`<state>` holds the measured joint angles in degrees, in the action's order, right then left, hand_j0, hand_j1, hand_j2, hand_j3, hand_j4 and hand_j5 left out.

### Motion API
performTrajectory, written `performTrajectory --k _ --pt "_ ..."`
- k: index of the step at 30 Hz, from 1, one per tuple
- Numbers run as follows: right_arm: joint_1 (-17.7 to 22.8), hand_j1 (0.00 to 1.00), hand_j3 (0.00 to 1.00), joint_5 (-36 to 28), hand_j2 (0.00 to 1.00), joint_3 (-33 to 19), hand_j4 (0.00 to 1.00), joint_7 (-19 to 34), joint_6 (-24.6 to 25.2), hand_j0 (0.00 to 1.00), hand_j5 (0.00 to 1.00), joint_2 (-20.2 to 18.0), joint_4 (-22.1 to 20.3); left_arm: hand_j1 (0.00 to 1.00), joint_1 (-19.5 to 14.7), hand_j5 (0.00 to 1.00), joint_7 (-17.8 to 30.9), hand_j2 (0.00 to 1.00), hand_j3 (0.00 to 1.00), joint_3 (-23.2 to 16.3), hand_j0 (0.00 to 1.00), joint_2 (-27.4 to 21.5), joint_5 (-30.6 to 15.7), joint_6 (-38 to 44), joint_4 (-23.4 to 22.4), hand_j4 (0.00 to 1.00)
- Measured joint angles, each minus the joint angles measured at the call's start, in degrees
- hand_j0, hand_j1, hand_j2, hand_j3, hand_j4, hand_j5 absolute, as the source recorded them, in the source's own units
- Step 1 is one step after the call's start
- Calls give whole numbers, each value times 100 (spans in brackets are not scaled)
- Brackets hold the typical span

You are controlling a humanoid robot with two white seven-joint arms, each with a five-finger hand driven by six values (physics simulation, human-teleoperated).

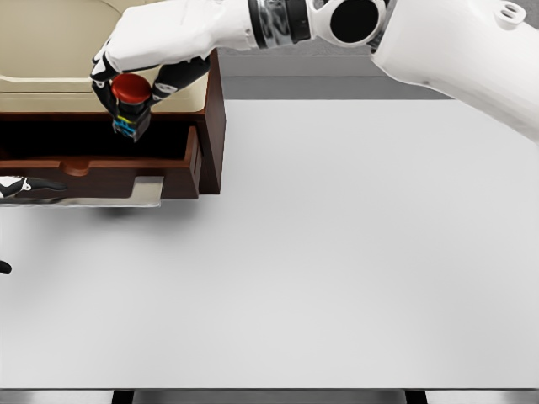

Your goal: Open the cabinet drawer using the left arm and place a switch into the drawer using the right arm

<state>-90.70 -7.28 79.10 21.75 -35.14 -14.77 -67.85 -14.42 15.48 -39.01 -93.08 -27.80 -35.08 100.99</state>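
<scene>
The switch (130,103), a small block with a red mushroom button on top and a dark body showing blue and yellow-green marks lower down, hangs in the air over the open drawer (101,164). It sits directly beneath the right hand (139,63), whose black-tipped fingers (103,80) curl down around the red button from the left and from the right, so the hand is closed on the switch and carries it. The switch's body points downward and is tilted slightly, its lower end over the dark inside of the drawer, near the drawer's right half; whether it touches the drawer floor cannot be told, but it appears to be above it.

The drawer is pulled out from the wooden cabinet (215,118), which has reddish-brown sides and a pale cream top, and stands at the far left corner of the white tabletop (337,252). The drawer's front panel faces the camera with a rounded notch in its upper edge.

The right arm (438,42) reaches in from the upper right across the back of the tabletop to the cabinet.

At the left edge, just in front of the drawer front, part of the left hand (21,187) shows; its fingers lie roughly flat, and whether it grips anything cannot be told.
</scene>
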Motion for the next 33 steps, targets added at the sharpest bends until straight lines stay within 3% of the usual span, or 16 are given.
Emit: performTrajectory --k 11,17,27,33 --pt "149 45 45 339 45 -176 45 -4 0 45 45 454 610 100 10 100 -7 100 100 -14 100 0 1 0 0 100" --pt "272 44 44 862 44 -443 44 -28 1 44 44 605 698 100 9 100 -7 100 100 -46 100 0 -1 0 0 100" --pt "519 44 44 1047 44 -734 44 -58 0 44 44 817 789 100 79 100 -9 100 100 -40 100 0 -1 0 0 100" --pt "562 43 43 1370 43 -910 43 -63 2 43 43 1049 1130 100 79 100 -9 100 100 -35 100 0 -1 0 0 100"
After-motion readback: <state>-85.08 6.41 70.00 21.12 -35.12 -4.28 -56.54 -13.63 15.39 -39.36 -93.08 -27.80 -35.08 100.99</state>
